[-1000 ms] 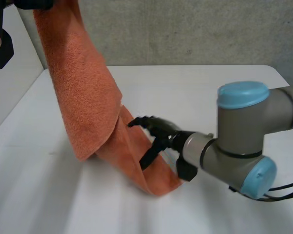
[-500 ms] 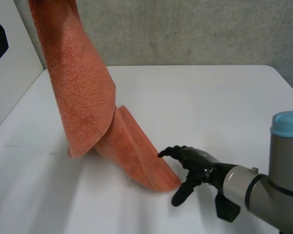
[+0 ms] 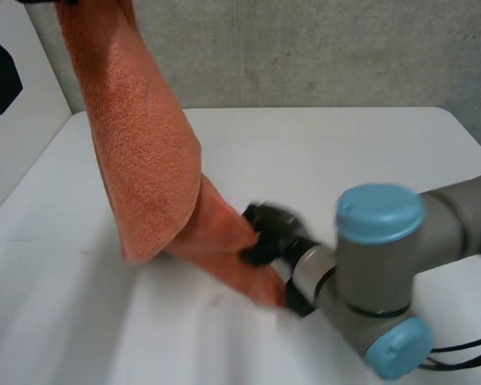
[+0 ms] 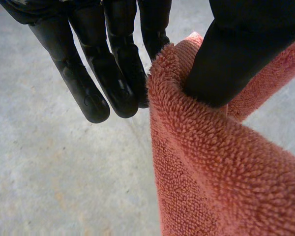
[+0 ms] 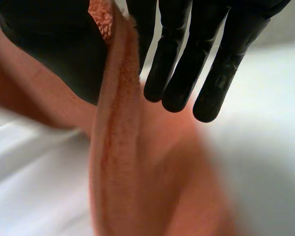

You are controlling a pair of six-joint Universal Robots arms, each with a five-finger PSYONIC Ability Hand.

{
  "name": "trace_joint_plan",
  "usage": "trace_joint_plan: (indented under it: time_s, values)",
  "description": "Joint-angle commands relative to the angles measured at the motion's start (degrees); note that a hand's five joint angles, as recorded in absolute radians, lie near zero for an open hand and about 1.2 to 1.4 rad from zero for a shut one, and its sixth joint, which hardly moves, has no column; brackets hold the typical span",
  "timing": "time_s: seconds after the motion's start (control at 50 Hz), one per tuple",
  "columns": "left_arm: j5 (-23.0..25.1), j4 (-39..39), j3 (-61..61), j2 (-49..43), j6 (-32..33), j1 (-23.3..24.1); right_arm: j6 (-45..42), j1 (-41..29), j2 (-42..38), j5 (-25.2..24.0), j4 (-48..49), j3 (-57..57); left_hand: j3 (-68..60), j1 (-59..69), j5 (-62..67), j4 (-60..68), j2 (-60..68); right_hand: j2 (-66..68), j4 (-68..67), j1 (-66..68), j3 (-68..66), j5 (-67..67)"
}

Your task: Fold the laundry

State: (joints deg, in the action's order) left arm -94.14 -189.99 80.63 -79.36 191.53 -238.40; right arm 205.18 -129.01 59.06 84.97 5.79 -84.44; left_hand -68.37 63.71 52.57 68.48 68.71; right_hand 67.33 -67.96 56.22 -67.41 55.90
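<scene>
- Item under work: one orange terry towel [image 3: 144, 160]. It hangs in a long drape from high at the far left, and its lower end trails onto the white desk [image 3: 345, 152] near the middle.
- Left robot hand [image 4: 115, 73]: grasping the towel's top edge, with the cloth nipped between the thumb and straight fingers and held well above the desk.
- Right robot hand [image 3: 266, 231]: low, at the towel's trailing end just above the desk. Its wrist view shows a towel edge running up between thumb and fingers, and it appears pinched there.
- Step in hand, by judgement: opening the towel out between two held points, ahead of the first fold.
- Next move calls for drawing the two grasps apart until the cloth is taut, then laying it flat on the desk. Both pinches must hold, and the lower one looks shallow.
</scene>
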Motion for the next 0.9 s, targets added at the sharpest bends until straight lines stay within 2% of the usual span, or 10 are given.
trace_joint_plan:
  time_s: [0.02,0.12,0.2,0.3,0.42,0.6,0.66,0.68,0.78,0.9]
  values:
    - [0.62,0.67,4.53,-0.62,-2.99,-8.3,-26.8,19.9,19.3,2.49,3.61,-5.29,-11.63,16.29,17.43,11.52,11.29,12.67,-12.04,23.78,-12.59,14.1]
    - [4.65,0.76,9.97,-2.46,-7.3,-12.52,-35.28,22.48,24.86,-0.76,1.95,-5.03,-11.63,16.29,17.43,11.52,11.29,12.67,-12.04,23.78,-12.59,14.1]
    - [9.66,0.67,14.1,-6.14,-9.76,-16.12,-36.7,22.66,25.84,-2.7,-1.65,-4.86,-11.63,16.29,17.43,11.52,11.29,12.67,-12.04,23.78,-12.59,14.1]
    - [14.5,0.58,17.36,-13.79,-12.05,-17.45,-36.7,21.87,26.46,-4.11,-5.08,-5.56,-11.63,16.29,17.43,11.52,11.29,12.67,-12.04,23.78,-12.59,14.1]
    - [16.18,0.94,19.21,-20.91,-12.23,-18.07,-37.22,21.6,23.57,-3.41,-4.82,-7.41,-11.63,16.29,17.43,11.52,11.29,12.67,-12.04,23.78,-12.59,14.1]
    - [16.44,0.76,24.31,-26.81,-11.44,-24.74,-37.14,22.22,18.55,-3.41,-4.73,-8.64,-11.63,16.29,17.43,11.52,11.29,12.67,-12.04,23.78,-12.59,14.1]
    - [16.44,1.02,25.01,-26.38,-11.18,-24.66,-37.14,22.04,18.11,-3.41,-3.25,-9.51,17.69,-13.03,-11.89,-17.79,-18.03,12.67,-12.04,23.78,-12.59,14.1]
    - [16.44,1.55,25.1,-25.68,-10.65,-24.22,-37.14,21.96,17.93,-3.41,-2.89,-9.69,35.11,-30.45,-29.3,-35.21,-35.45,12.67,-12.04,23.78,-12.59,14.1]
    - [16.53,6.56,24.93,-16.98,-8.63,-22.21,-37.05,21.52,16.96,-3.41,-1.92,-10.13,54.1,-49.44,-48.3,-54.21,-54.44,12.67,-12.04,23.78,-12.59,14.1]
    - [15.83,7.27,25.01,-8.72,-8.36,-14.74,-37.14,21.43,16.87,-3.41,-1.92,-10.83,55.13,-50.47,-49.33,-55.24,-55.47,12.67,-12.04,23.78,-12.59,14.1]
